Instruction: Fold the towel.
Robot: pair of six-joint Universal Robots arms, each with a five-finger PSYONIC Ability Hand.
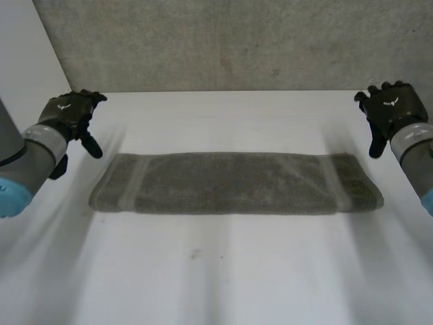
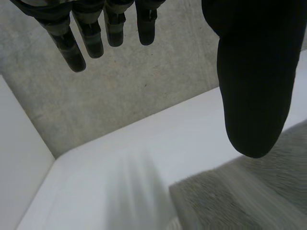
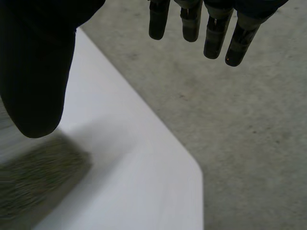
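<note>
Bare white surface (image 1: 216, 284) lies closest in the head view. Beyond it the towel (image 1: 237, 183) is laid flat across the middle as a long, narrow strip, its layers already doubled.

The left hand (image 1: 71, 112) is held off the strip's left end, toward the far side, and touches nothing. In its wrist view the fingers (image 2: 76, 52) are seen straight and spread well away from the thumb (image 2: 254, 96), with nothing between them. The towel's end (image 2: 249, 191) lies below the thumb. The right hand (image 1: 392, 108) is held likewise off the right end. Its fingers (image 3: 211, 38) are straight and wide of the thumb (image 3: 36, 86), empty, with the towel's end (image 3: 38, 187) under the thumb.

An end-over-end fold is judged to be what is left, and several faults could arise:

- **Layers parting:** if only the top layer is pinched, the strip could be peeled open rather than folded.
- **Crooked fold:** if one end is taken off-centre or at a single corner, the lifted end could be laid down askew, with the edges not meeting.
- **Sliding:** the surface looks smooth, so a low, dragging approach could push the whole strip along or bunch it instead of lifting it.
- **Sagging:** if the far end is not held down while the other is carried over, the soft cloth could sag and wrinkle.
</note>
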